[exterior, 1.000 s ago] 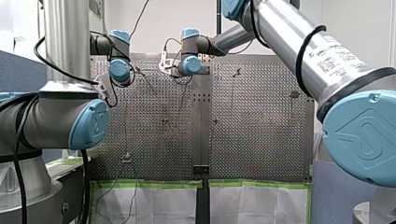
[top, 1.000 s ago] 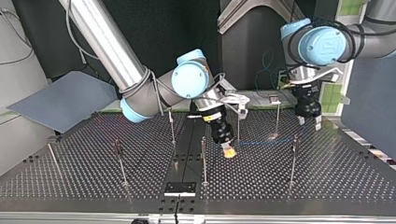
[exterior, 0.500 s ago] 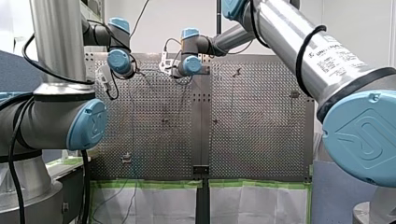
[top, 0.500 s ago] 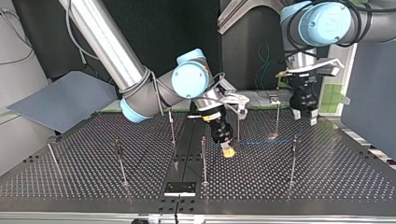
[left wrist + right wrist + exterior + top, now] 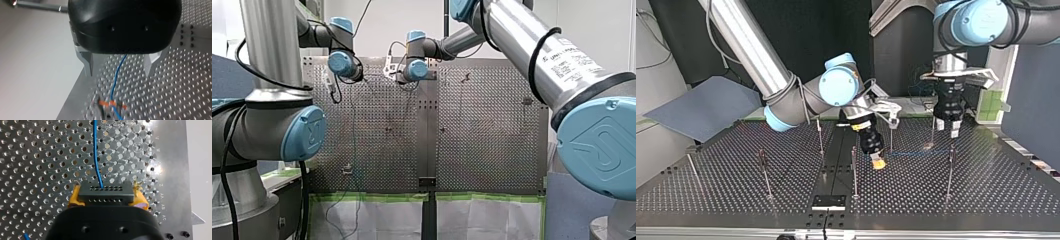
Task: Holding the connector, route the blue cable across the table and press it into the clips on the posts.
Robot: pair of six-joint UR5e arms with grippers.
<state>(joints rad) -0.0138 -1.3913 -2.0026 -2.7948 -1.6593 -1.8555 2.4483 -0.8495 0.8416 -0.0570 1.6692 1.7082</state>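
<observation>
my right gripper clamped the black connector, blue cable trailing ahead; my left gripper, upper right in the top view, hung open astride the cable.

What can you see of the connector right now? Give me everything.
The connector is a dark, plastic-looking rectangular block with two rows of small holes on its face. It sits crosswise, clamped at both ends between the yellow pads of my right gripper, over the perforated table. The blue cable leaves one upper-row hole and runs straight ahead.
</observation>
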